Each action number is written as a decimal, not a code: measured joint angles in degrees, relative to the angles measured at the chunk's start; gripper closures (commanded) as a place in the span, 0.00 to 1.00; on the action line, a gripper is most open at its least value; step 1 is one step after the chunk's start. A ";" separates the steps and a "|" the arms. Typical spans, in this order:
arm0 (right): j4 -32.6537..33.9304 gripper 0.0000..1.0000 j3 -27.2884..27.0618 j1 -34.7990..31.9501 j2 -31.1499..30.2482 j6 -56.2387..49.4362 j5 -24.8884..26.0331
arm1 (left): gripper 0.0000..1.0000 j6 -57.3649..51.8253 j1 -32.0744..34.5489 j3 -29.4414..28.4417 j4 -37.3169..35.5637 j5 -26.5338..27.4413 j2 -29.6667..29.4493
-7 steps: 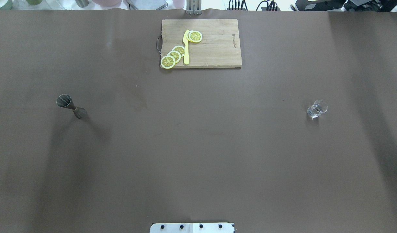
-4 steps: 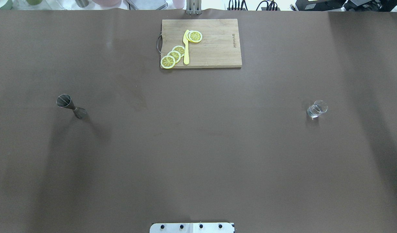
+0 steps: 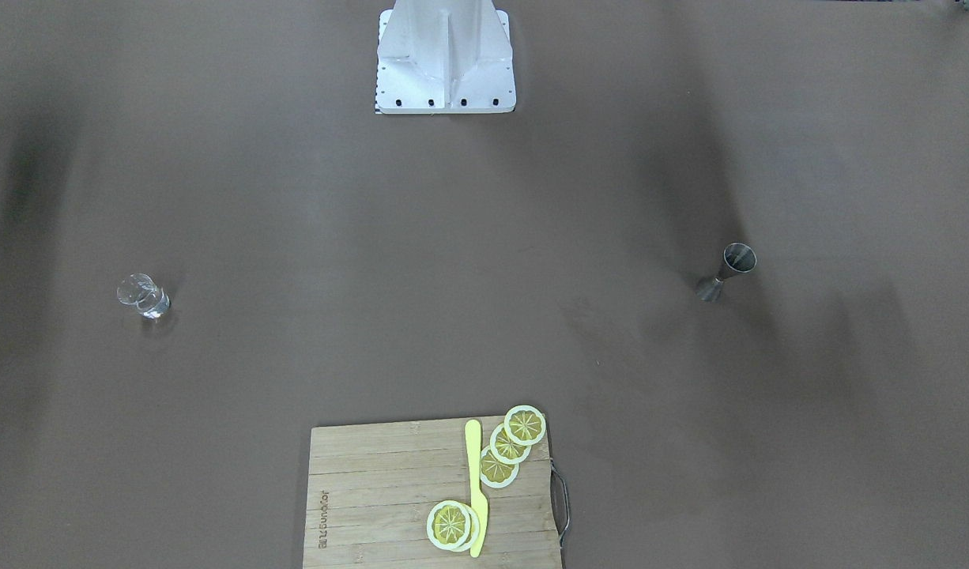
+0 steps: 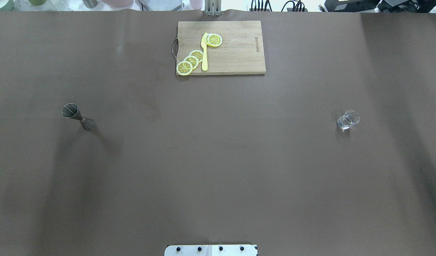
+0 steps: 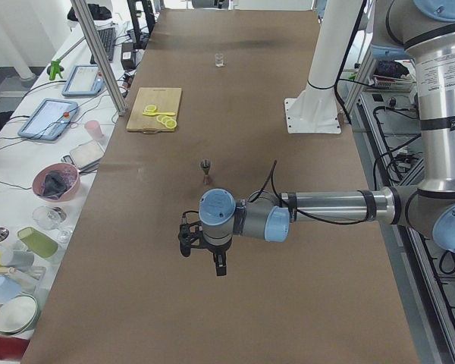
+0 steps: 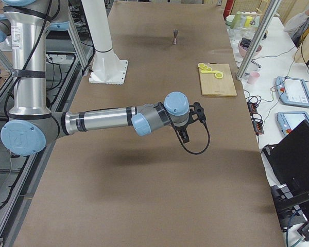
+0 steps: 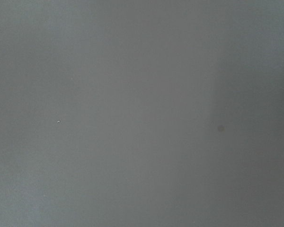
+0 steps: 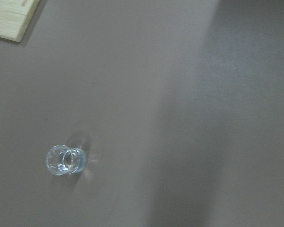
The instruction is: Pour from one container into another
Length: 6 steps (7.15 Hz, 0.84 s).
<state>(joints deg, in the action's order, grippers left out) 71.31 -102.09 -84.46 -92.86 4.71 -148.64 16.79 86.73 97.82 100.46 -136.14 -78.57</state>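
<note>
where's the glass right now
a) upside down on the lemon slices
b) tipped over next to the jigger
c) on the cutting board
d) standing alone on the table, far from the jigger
d: the glass stands by itself on the bare brown table, the jigger is far off on the opposite side, and the cutting board lies apart from both.

Robotics lab, long brown-covered table, white bolted arm pedestal, aluminium frame posts, tablets and cables alongside
</note>
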 measured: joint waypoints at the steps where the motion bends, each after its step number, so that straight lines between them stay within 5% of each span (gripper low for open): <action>1: -0.01 0.00 -1.09 0.98 -0.16 0.00 -1.73 | 0.01 0.00 0.01 0.05 0.00 0.00 0.00; 6: -3.06 0.00 -5.04 4.47 -1.34 -2.54 2.06 | 0.01 0.00 0.02 0.13 -0.06 0.00 0.23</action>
<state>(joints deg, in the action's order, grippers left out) 68.24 -107.13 -79.99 -94.20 2.17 -146.58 16.79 86.75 97.95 100.40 -136.14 -78.35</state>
